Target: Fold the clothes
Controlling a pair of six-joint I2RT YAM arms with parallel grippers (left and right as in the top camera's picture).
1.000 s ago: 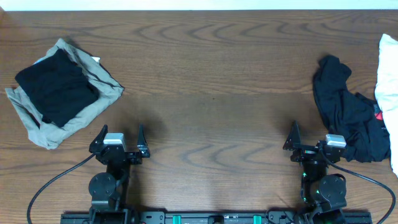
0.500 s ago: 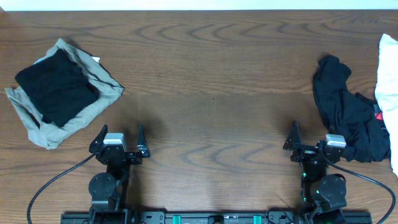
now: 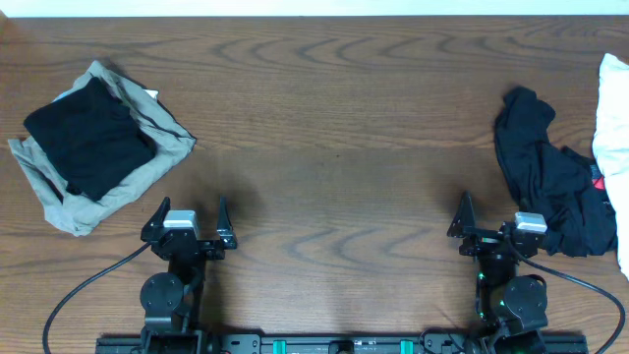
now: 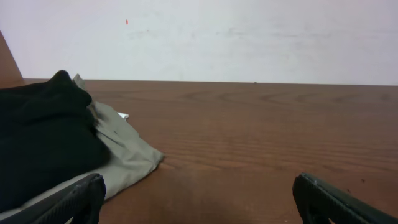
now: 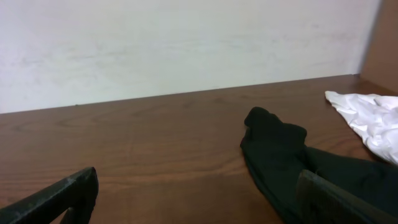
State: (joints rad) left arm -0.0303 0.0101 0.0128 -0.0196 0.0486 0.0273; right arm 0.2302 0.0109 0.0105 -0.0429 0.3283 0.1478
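Lying far to the left: folded black garment (image 3: 88,138), forming a compact, rough rectangle set at a slant, resting on top of khaki-grey garment (image 3: 69,208), which is lying flat beneath and sticking out around most of its edges. Lying far to the right, well apart: crumpled black garment (image 3: 545,177), sprawling in a loose, unfolded heap, stretching from short of the far edge toward near.

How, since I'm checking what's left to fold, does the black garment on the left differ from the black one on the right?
The left black garment looks folded into a compact, flat block; the right black garment is crumpled and sprawled. The left one rests on a khaki-grey garment; the right one lies directly on the table, beside a white cloth. Both are limp black fabric.
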